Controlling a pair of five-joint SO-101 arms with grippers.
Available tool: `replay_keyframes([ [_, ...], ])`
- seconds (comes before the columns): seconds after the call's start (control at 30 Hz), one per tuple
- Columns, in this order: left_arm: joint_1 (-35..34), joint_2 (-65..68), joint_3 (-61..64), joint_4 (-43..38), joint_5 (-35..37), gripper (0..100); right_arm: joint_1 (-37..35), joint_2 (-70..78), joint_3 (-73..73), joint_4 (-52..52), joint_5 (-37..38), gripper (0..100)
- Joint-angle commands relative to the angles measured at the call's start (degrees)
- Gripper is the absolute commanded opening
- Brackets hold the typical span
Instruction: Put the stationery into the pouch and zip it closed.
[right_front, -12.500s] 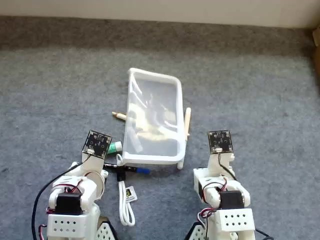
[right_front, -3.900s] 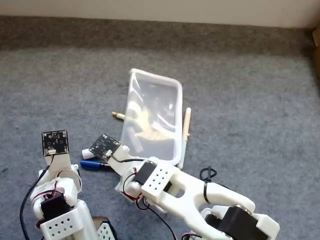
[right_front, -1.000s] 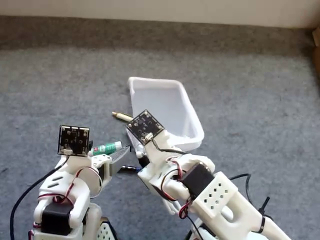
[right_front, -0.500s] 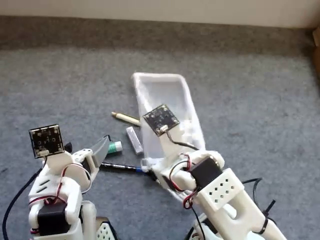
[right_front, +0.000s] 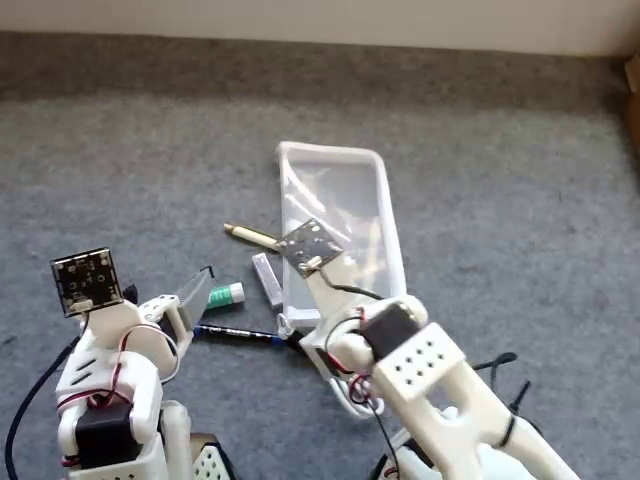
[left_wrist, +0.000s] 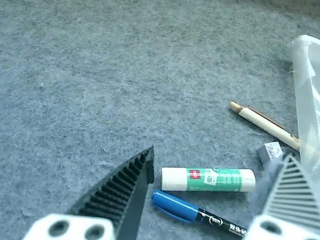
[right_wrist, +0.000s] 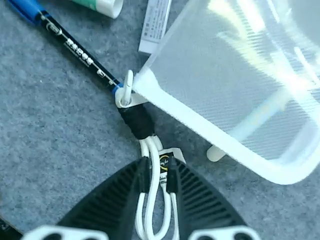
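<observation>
The translucent white pouch (right_front: 340, 225) lies on the grey carpet, its rim (right_wrist: 200, 120) close to my right gripper. To its left lie a beige pen (right_front: 250, 236), a small white eraser (right_front: 267, 279), a green glue stick (right_front: 226, 295) and a blue-capped black pen (right_front: 240, 333). My left gripper (left_wrist: 220, 155) stands open above the glue stick (left_wrist: 207, 179) and the blue pen (left_wrist: 195, 212). My right gripper (right_wrist: 156, 172) is nearly shut above the white cable (right_wrist: 152, 210), just behind its black plug (right_wrist: 137, 122), which touches the pouch's corner.
Grey carpet (right_front: 500, 200) spreads free to the right of the pouch and beyond it. A beige stick end (right_wrist: 215, 152) pokes out under the pouch's near edge. The right arm (right_front: 420, 370) crosses the space in front of the pouch.
The pouch has come down from a tilt and slid right, uncovering the eraser and pens. My right arm has settled at the pouch's near corner. My left gripper has swung slightly left.
</observation>
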Motion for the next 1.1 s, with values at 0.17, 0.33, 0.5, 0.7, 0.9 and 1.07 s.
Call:
replay_keyframes([
  [0.17,-8.6,0.1,-0.2,-3.9,5.5,35,-7.0,10.8,-4.7,-6.0,-5.5,14.9],
  [0.33,-8.7,0.1,-0.2,-3.9,5.5,35,-10.2,10.5,-5.3,-6.9,-5.7,15.6],
  [0.5,-8.7,0.1,-0.2,-3.9,5.5,35,-11.6,10.5,-5.4,-13.1,-5.7,12.1],
  [0.7,-8.7,0.1,-0.2,-3.8,5.5,35,-11.6,11.2,-9.2,-16.7,-5.6,0.9],
  [0.9,-8.7,0.1,-0.2,-3.8,5.5,35,-11.6,11.3,-12.4,-23.8,-5.6,0.9],
  [1.07,-8.7,0.1,-0.1,-3.8,5.5,35,-11.6,14.5,-11.5,-26.5,-5.6,0.9],
])
